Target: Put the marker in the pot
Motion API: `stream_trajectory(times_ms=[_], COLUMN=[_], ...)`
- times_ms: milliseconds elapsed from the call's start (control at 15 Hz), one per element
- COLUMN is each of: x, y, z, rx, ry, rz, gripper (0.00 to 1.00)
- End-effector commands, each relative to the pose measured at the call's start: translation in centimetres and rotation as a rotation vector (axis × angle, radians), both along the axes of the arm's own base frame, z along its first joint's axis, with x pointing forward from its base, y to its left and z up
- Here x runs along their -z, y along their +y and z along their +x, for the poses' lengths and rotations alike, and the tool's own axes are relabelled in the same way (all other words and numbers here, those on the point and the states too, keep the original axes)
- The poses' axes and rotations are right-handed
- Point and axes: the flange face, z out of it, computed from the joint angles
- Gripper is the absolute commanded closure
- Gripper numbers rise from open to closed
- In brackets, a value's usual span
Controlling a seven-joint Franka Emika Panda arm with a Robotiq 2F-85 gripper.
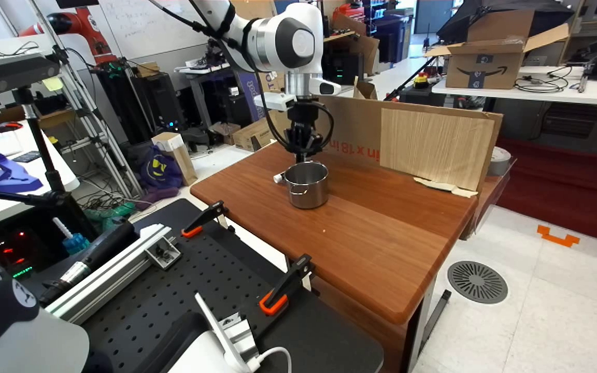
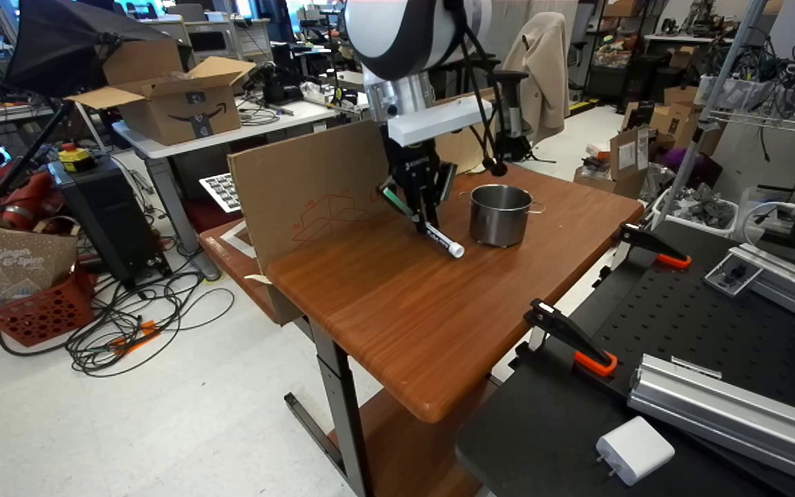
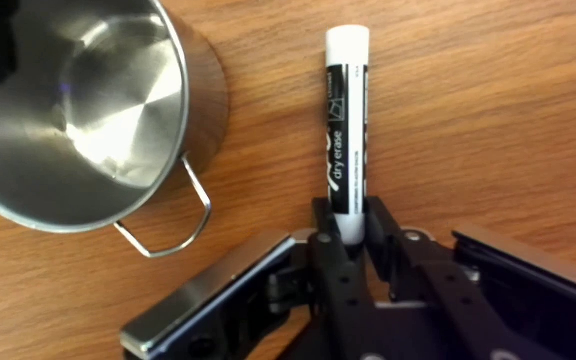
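the tool [image 3: 352,221] pinches the marker [image 3: 348,132] by one end beside the pot [image 2: 499,219], so grasping seems done; contact with the bench [image 2: 425,310] is unclear; carrying over and release remain.

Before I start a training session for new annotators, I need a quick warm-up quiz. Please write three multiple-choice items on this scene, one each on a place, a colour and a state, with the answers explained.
1. Where is the marker relative to the pot?
A) Inside it
B) Underneath it
C) Beside it

2. What colour is the marker's free end?
A) Red
B) White
C) Green

3. What state is the gripper in?
A) Shut on the marker
B) Wide open
C) Shut on the pot

Answers:
1. C: in the wrist view, tabletop shows between marker and pot.
2. B: the end away from the gripper is plain white.
3. A: the fingers flank the marker with no visible gap.
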Motion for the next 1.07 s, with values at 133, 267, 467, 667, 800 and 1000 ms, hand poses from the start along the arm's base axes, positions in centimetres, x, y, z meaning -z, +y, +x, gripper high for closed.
stream_trajectory(times_ms=[133, 267, 467, 667, 800, 1000], x=[-4.9, -6.7, -8.4, -9.4, -10.0, -10.6], y=[-0.2, -0.5, -1.7, -3.3, -4.5, -6.4], z=[-0.7, -1.3, -2.8, -4.5, -5.6, -7.1], rx=[0.006, 0.017, 0.039, 0.068, 0.092, 0.122], ry=[-0.135, -0.192, -0.276, -0.349, -0.390, -0.432], rz=[0.001, 0.006, -0.001, -0.011, -0.018, -0.031], gripper=[0.95, 0.95, 0.95, 0.95, 0.95, 0.95])
